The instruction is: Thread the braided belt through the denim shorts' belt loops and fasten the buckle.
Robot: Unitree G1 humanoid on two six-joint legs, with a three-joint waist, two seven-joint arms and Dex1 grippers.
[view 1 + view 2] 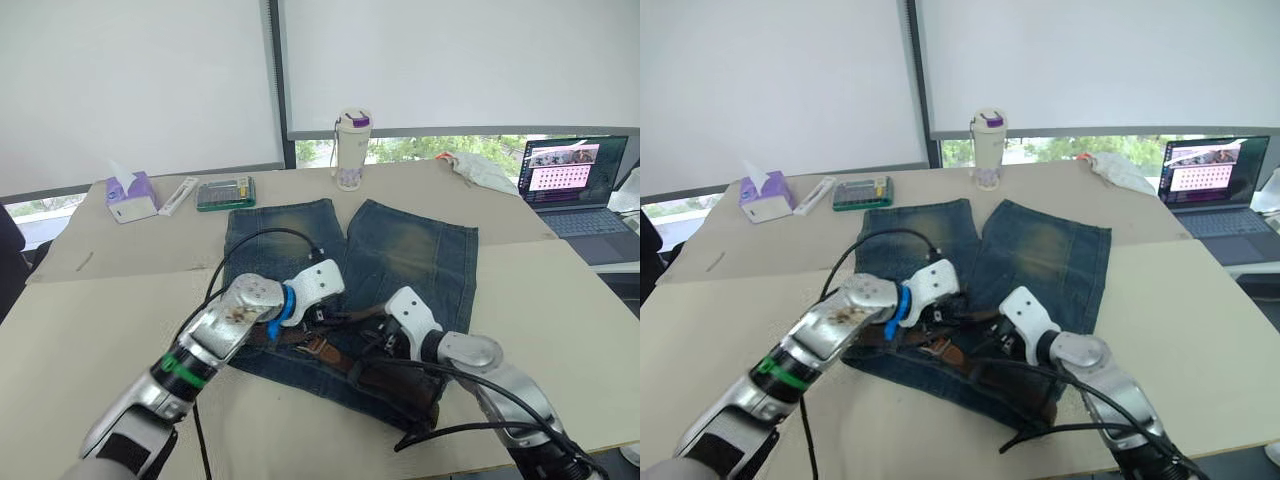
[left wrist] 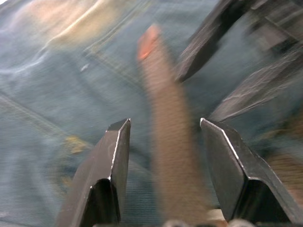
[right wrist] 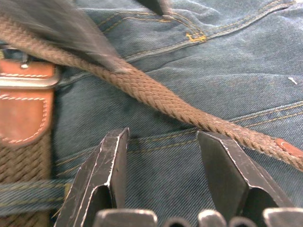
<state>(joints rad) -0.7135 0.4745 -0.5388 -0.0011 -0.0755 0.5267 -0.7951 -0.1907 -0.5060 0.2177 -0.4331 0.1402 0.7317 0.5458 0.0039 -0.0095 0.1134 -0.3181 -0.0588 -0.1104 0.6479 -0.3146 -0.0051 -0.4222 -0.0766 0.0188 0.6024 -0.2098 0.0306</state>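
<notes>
Braided belt [image 3: 161, 97]: lies across the waistband end of the shorts, between the two grippers; in the right wrist view the brown woven strap runs diagonally over the denim, its reddish leather tip [image 3: 287, 147] at one end.
Buckle [image 3: 29, 80]: silver frame above a reddish-brown leather tab, sitting on another stretch of strap at the side of the right wrist view (the strap crosses near it, but I cannot tell whether it is fastened).
Belt loop [image 3: 28, 195]: one blue strip crosses over the woven strap below the buckle.
Denim shorts [image 1: 400, 250]: spread flat on the table, legs pointing away from the robot, faded tan patches on both legs.
Left gripper [image 2: 163, 137]: down over the shorts, fingers spread, with the blurred strap passing between them and its orange-red tip beyond; not pinching it.
Right gripper [image 3: 161, 142]: just beside the left one, fingers spread above the denim, the strap running just past their tips, no contact visible.
Table [image 1: 560, 290]: beige top.
Far edge: tissue box [image 1: 133, 196], green case [image 1: 225, 193], white tumbler with purple lid [image 1: 352, 148].
Far right: open laptop [image 1: 575, 185], screen lit.
</notes>
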